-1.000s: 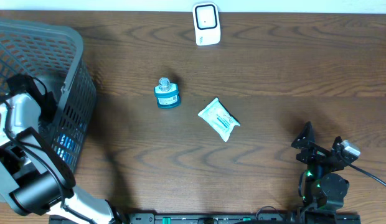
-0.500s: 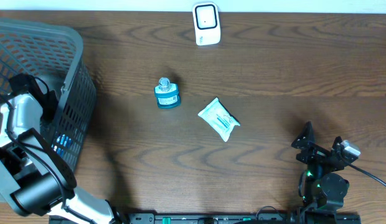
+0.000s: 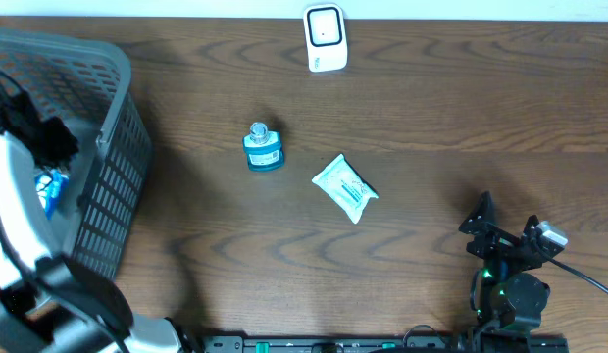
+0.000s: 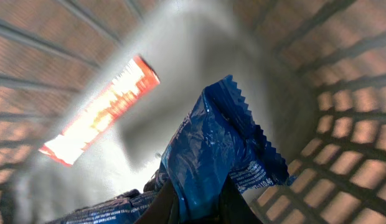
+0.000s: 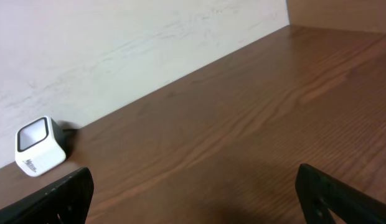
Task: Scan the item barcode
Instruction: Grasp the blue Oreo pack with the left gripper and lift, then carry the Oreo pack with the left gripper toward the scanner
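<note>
1. Grip first: your left gripper point(image 4: 199, 200) is pinched almost closed on the crinkled blue foil packet point(image 4: 221, 146). It holds the packet by its lower edge inside the grey plastic mesh basket point(image 4: 342, 81).
2. Beyond the packet, an orange-and-white wrapped bar point(image 4: 99, 109) lies on the basket floor, apart from your grip.
3. Your right gripper point(image 5: 193, 193) stands spread wide and empty at the near edge of the table point(image 3: 431, 118).
4. Mid-table, a small teal bottle point(image 3: 263, 149) and a white-and-teal wipes pouch point(image 3: 345, 187) sit near each other, not touching.
5. At the far edge stands the white box-shaped barcode scanner point(image 3: 325, 37).
6. Step, as I judge it: the pickup is made and the carry to the scanner is not yet begun. Next you need to lift the packet clear of the basket wall, cross the table above the bottle, and turn the barcode toward the scanner window. I cannot tell which face carries the barcode.
</note>
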